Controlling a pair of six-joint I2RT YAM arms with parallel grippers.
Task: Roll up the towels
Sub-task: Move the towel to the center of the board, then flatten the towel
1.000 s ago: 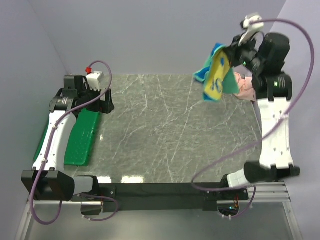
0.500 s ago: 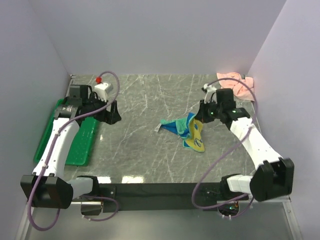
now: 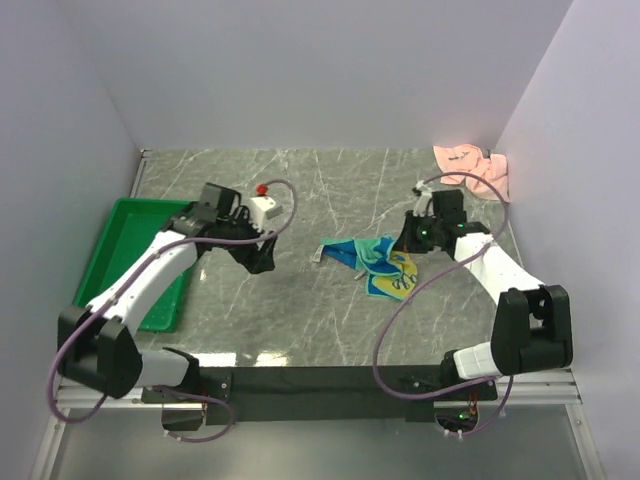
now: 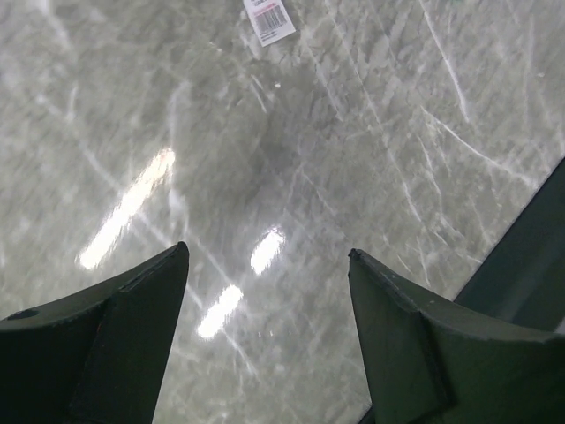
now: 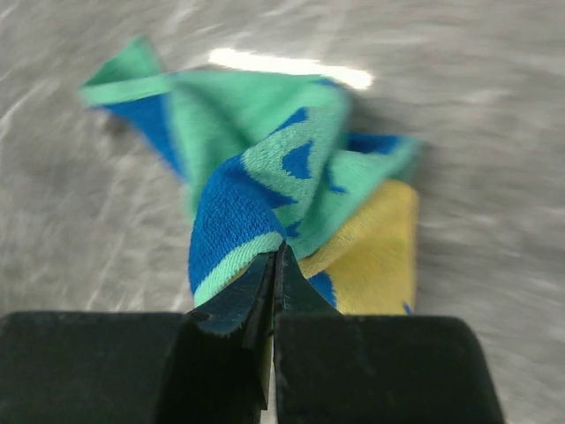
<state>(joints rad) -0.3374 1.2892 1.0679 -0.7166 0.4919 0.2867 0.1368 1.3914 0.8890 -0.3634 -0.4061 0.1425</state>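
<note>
My right gripper [image 5: 274,265] is clenched on a fold of the teal towel [image 3: 375,262], which lies crumpled on the table [image 3: 300,310] right of centre. Left gripper [image 4: 269,256] released, jaws apart, holding nothing. Pink towel [image 3: 470,168] sits in the far right corner.
</note>
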